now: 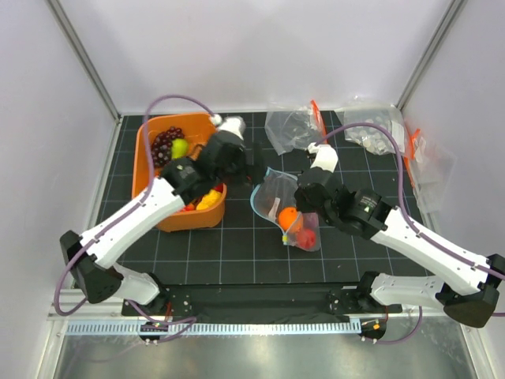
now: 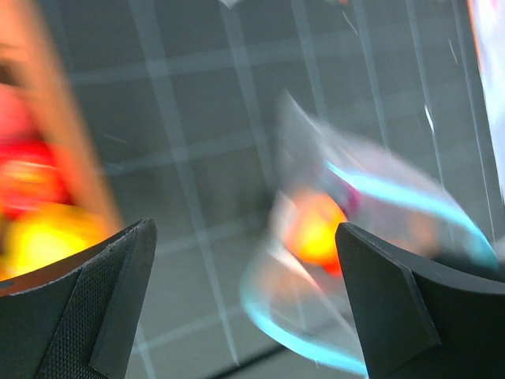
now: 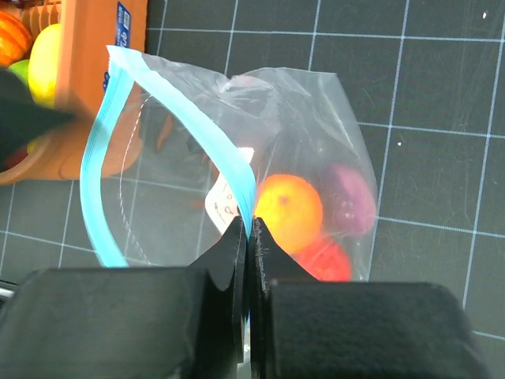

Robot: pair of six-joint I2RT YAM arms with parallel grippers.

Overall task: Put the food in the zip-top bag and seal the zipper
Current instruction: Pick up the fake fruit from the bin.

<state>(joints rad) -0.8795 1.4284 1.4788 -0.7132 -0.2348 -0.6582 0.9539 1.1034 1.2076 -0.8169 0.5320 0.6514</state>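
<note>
- Right gripper (image 3: 248, 229): fingers pressed together, clamped on the zipper (image 3: 99, 158) at the near lip of the bag (image 3: 300, 134). Judged to be holding the mouth up and open for loading.
- Zipper: pale blue strip, unsealed, looping ahead and to the left of the right gripper in a wide oval.
- Bag contents: orange fruit (image 3: 289, 212), purple piece (image 3: 347, 201) and red piece (image 3: 327, 257). All lay together at the bag's bottom, just beyond the right fingertips and to their right.
- Left gripper (image 2: 245, 233): fingers wide apart with nothing between them. The bag mouth lay ahead and to its right, the basket (image 1: 146, 154) to its left, so it was placed to carry items across.
- Basket: orange, holding grapes (image 1: 166, 142), a yellow-green fruit (image 1: 180, 148) and yellow pieces (image 1: 207, 199). Judged to be food not yet bagged.
- Spare bags (image 1: 292, 126): clear with orange-red strips, well beyond the right gripper and apart from the work.
- Hard to make out: the left wrist view was smeared throughout. What the purple and red pieces were could not be told. The left arm covered part of the basket from above. The right fingers hid the bag's near edge.
</note>
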